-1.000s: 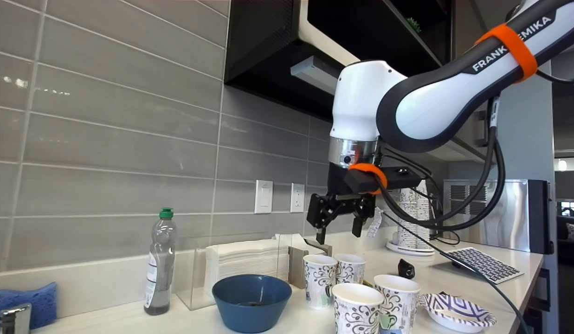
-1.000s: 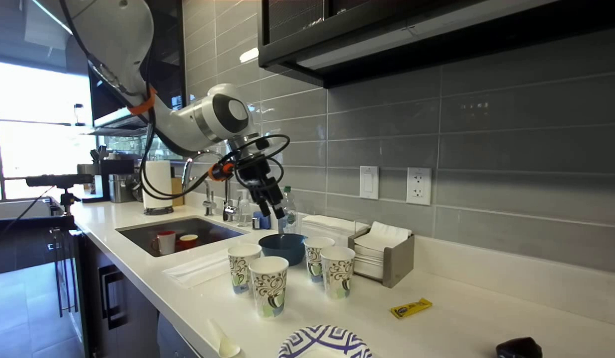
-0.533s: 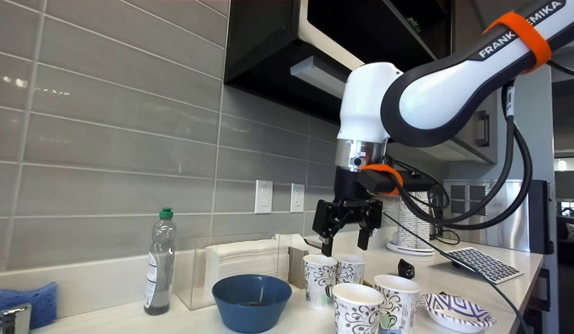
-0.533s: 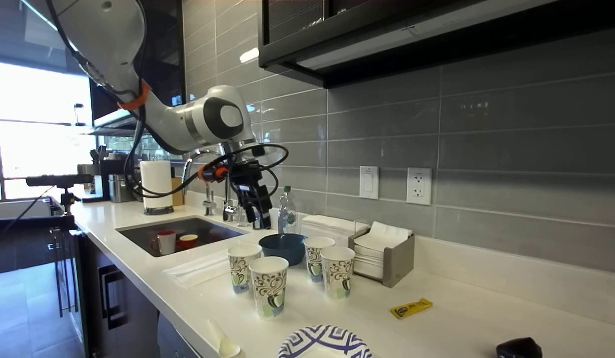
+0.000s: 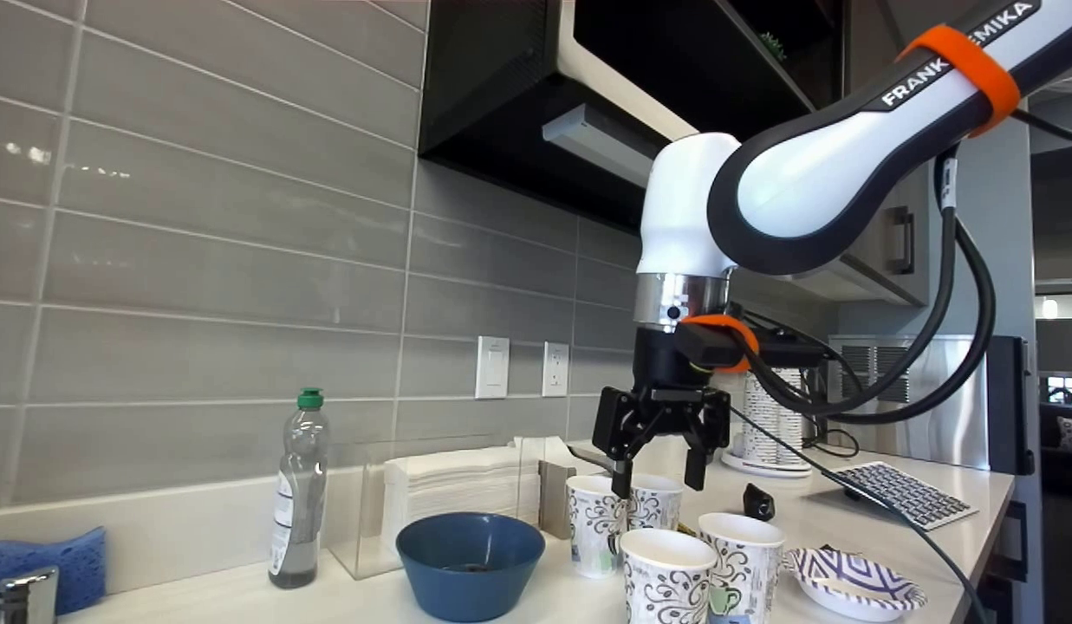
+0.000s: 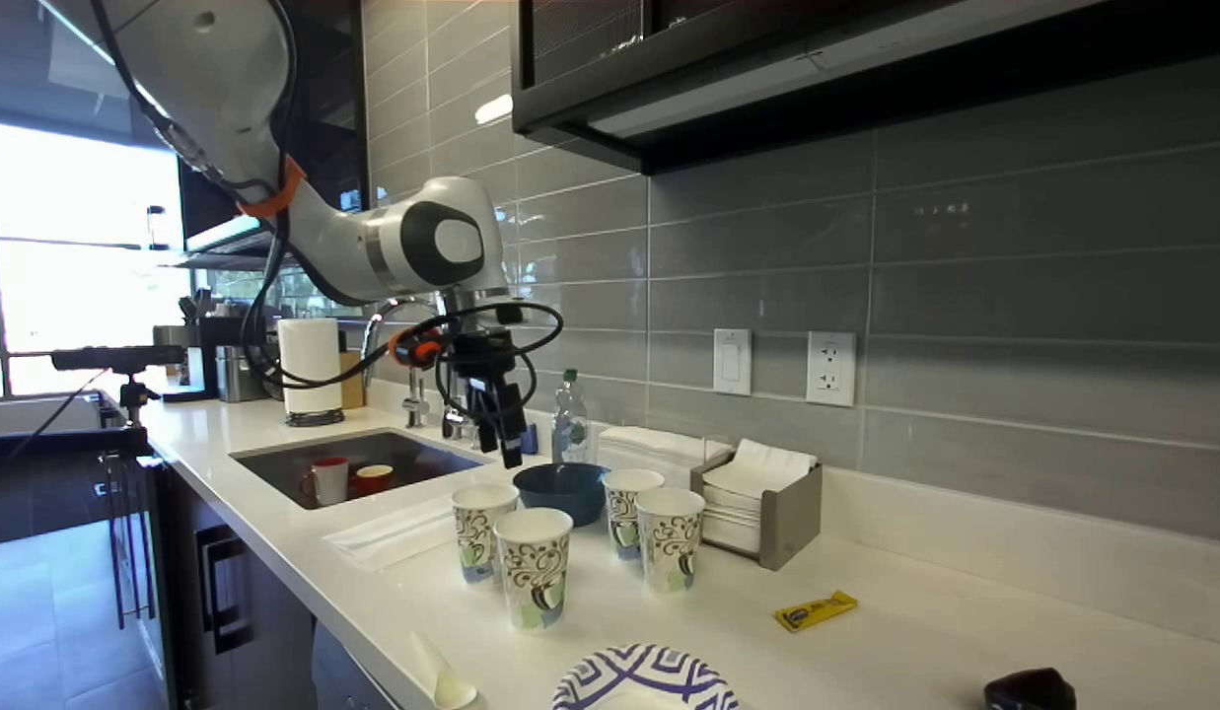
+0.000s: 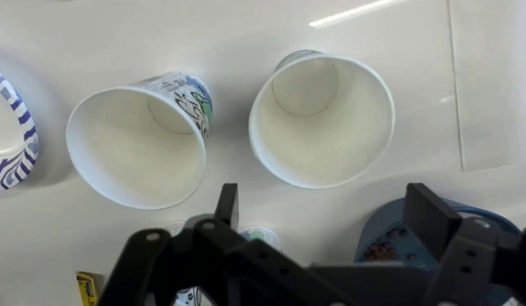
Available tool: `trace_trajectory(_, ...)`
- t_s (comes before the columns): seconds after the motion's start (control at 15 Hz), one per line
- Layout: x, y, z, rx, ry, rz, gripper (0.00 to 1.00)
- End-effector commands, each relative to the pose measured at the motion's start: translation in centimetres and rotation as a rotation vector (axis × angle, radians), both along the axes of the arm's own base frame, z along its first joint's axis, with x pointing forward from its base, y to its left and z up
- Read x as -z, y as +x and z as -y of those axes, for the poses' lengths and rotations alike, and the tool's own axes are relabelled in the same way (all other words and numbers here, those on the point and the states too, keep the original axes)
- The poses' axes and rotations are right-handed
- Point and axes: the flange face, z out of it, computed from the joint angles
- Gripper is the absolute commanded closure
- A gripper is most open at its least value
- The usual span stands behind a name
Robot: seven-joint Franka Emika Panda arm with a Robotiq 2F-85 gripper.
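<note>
My gripper (image 5: 658, 487) is open and empty, pointing down above the counter. It hangs over the group of patterned paper cups, higher than their rims in an exterior view (image 6: 501, 456). In the wrist view the fingers (image 7: 322, 191) span a gap over bare counter. Two upright, empty cups, one (image 7: 322, 127) just ahead of the gap and another (image 7: 135, 148) to its left, show their insides. More cups (image 7: 263, 236) are partly hidden under the gripper. A blue bowl (image 7: 375, 225) holding small brown pieces lies below the right finger; it also shows in both exterior views (image 5: 471, 568) (image 6: 555, 498).
A purple-patterned paper bowl (image 5: 856, 589), a yellow packet (image 6: 815, 612) and a white spoon (image 6: 442, 675) lie on the counter. A napkin holder (image 6: 792, 523) and a green-capped bottle (image 5: 297, 511) stand by the wall. A sink (image 6: 412, 454) holds mugs. A cabinet (image 6: 580, 138) hangs above.
My gripper has come down and straightened from a tilt to point down over the counter. It has stayed open. The cups and bowl have not moved.
</note>
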Motion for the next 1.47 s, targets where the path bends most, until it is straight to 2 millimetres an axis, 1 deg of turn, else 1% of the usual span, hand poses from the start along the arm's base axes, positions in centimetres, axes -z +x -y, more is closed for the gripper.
trace_trajectory(0.0, 0.5, -1.2, 0.2, 0.040, 0.034, -0.038, 0.00)
trace_trajectory(0.33, 1.7, -1.6, 0.6, 0.064, 0.049, -0.073, 0.00)
trace_trajectory(0.6, 2.3, -1.8, 1.1, 0.084, 0.043, -0.081, 0.00)
trace_trajectory(0.67, 2.5, -1.8, 1.2, 0.086, 0.043, -0.084, 0.03)
trace_trajectory(0.73, 2.7, -1.7, 1.2, 0.086, 0.045, -0.086, 0.10)
trace_trajectory(0.8, 2.9, -1.7, 1.2, 0.083, 0.051, -0.091, 0.11)
trace_trajectory(0.87, 3.0, -1.6, 1.1, 0.083, 0.053, -0.094, 0.17)
trace_trajectory(0.93, 3.2, -1.6, 1.1, 0.085, 0.057, -0.095, 0.16)
trace_trajectory(1.0, 3.2, -1.5, 1.1, 0.086, 0.060, -0.096, 0.12)
trace_trajectory(1.07, 3.3, -1.5, 1.1, 0.088, 0.062, -0.098, 0.13)
trace_trajectory(1.13, 3.3, -1.5, 1.1, 0.089, 0.065, -0.098, 0.10)
trace_trajectory(1.27, 3.6, -1.5, 1.1, 0.092, 0.074, -0.102, 0.17)
trace_trajectory(1.33, 3.7, -1.5, 1.1, 0.094, 0.078, -0.104, 0.24)
trace_trajectory(1.4, 3.8, -1.4, 1.1, 0.095, 0.082, -0.106, 0.36)
